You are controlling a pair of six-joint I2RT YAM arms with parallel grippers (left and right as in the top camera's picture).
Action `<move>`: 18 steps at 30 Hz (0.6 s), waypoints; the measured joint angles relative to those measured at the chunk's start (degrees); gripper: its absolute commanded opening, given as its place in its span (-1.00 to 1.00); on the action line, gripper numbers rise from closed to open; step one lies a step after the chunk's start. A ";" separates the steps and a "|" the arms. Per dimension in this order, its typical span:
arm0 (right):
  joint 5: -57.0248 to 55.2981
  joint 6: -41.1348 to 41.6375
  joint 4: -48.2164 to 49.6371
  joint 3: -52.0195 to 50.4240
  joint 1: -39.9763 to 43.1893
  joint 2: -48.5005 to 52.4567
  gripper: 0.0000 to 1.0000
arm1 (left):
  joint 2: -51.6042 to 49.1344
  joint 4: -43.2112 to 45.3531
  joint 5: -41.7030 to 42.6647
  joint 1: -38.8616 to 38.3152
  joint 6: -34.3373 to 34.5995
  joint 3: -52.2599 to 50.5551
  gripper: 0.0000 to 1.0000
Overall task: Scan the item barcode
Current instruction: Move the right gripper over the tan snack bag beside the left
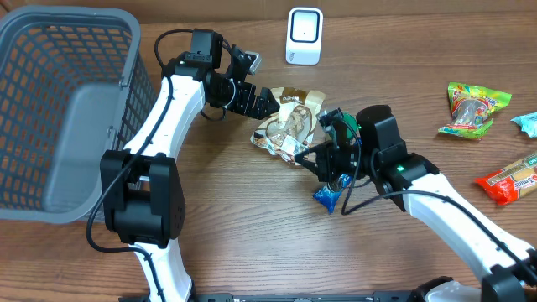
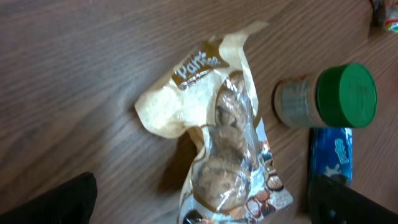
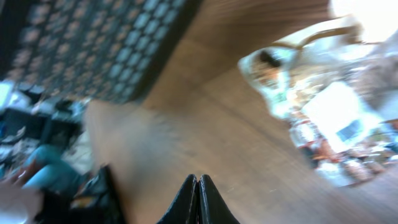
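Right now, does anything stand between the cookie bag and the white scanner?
Nothing visible: only bare table lies between cookie bag and scanner. The left gripper hangs at the bag's edge, off that line.

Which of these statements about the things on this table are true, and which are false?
1. The right gripper is shut, with nothing between its fingers. True.
2. The left gripper is clamped on the cookie bag. False: it is open at the bag, not gripping it.
3. The jar has a green lid. True.
4. The white device lies inside the gray basket. False: it stands on the table, outside the basket.
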State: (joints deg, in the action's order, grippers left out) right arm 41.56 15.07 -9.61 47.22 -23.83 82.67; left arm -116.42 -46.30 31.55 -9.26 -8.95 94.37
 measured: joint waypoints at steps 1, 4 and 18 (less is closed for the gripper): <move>-1.73 0.81 1.22 0.00 0.00 1.05 -0.92 | 0.00 0.55 0.02 0.00 0.02 0.00 1.00; -5.86 2.82 4.74 0.00 0.00 4.13 -0.92 | 0.00 1.20 0.15 0.00 0.02 0.00 1.00; -17.49 6.25 5.42 11.47 -0.26 22.58 -0.92 | 0.00 -1.84 0.15 0.00 -0.46 -0.61 1.00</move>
State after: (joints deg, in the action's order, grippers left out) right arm 24.08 21.32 -4.19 58.70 -24.10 105.25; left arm -116.42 -48.14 31.70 -9.26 -9.41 93.76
